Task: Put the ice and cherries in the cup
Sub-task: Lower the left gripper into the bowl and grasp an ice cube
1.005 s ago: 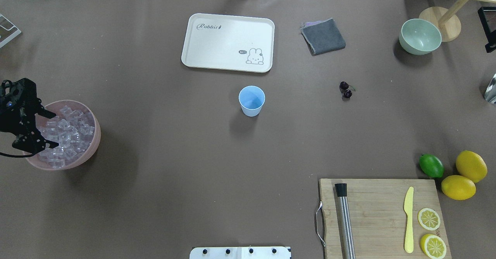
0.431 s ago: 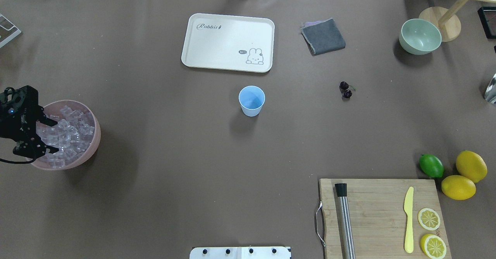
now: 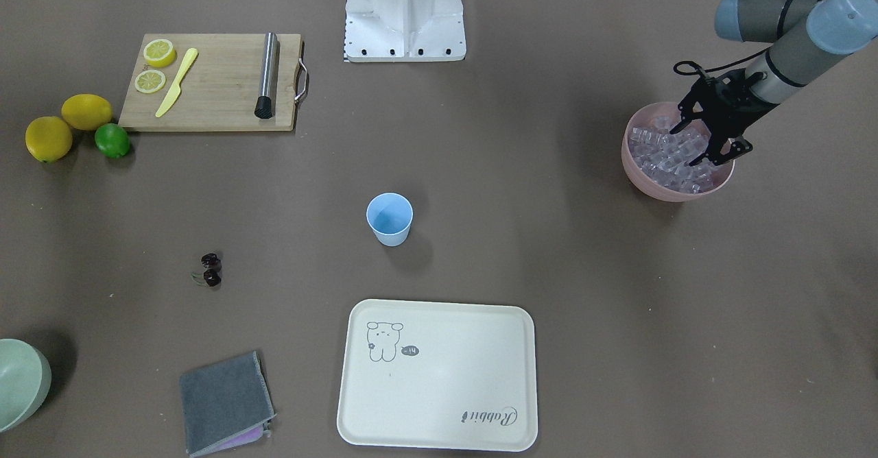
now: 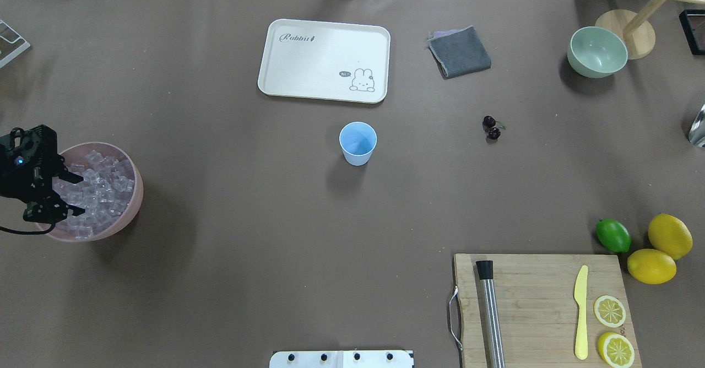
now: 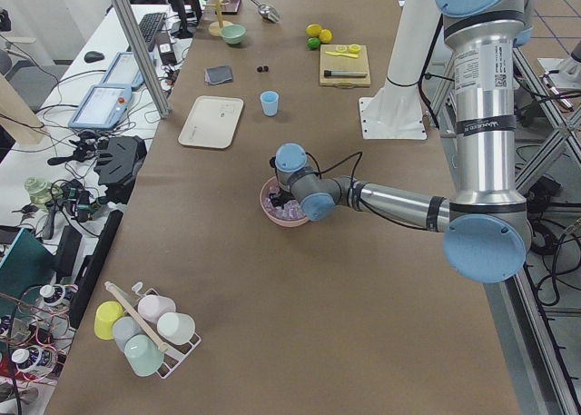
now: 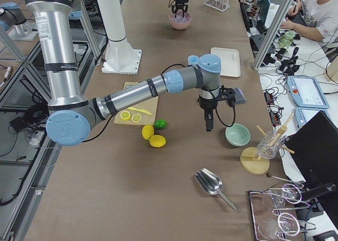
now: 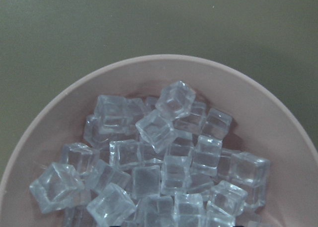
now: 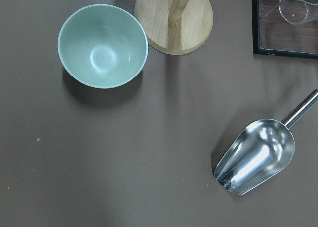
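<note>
The ice (image 4: 102,191) is a heap of clear cubes in a pink bowl (image 4: 137,189) at the table's left edge; the left wrist view shows the ice (image 7: 164,147) close from above. My left gripper (image 4: 77,195) is open with its fingers down among the cubes, and also shows in the front view (image 3: 694,144). The light blue cup (image 4: 358,143) stands upright mid-table. The cherries (image 4: 491,128) lie on the table to its right. My right gripper (image 6: 208,126) shows only in the exterior right view, pointing down near the pale green bowl; I cannot tell its state.
A cream tray (image 4: 325,60) and a grey cloth (image 4: 460,51) lie behind the cup. A pale green bowl (image 8: 103,45), a wooden stand (image 8: 174,21) and a metal scoop (image 8: 256,155) are far right. A cutting board (image 4: 540,307), lime (image 4: 613,236) and lemons are front right.
My left gripper has sunk lower into the ice bowl and shifted slightly toward the robot, still open. A dark part at the overhead view's right edge has left the view.
</note>
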`<act>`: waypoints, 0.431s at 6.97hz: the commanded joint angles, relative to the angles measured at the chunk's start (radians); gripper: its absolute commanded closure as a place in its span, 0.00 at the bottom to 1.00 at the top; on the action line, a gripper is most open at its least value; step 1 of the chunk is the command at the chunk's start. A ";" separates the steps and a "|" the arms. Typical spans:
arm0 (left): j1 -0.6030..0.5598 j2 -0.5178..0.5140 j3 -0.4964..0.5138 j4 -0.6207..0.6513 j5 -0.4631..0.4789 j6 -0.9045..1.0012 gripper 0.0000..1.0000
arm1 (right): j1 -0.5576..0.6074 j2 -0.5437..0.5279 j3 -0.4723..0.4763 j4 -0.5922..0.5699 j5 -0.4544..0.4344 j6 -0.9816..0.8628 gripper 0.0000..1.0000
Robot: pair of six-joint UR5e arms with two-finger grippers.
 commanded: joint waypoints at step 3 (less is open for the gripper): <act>-0.005 0.014 -0.031 0.003 0.003 -0.010 1.00 | 0.004 0.001 -0.001 0.000 -0.011 0.000 0.00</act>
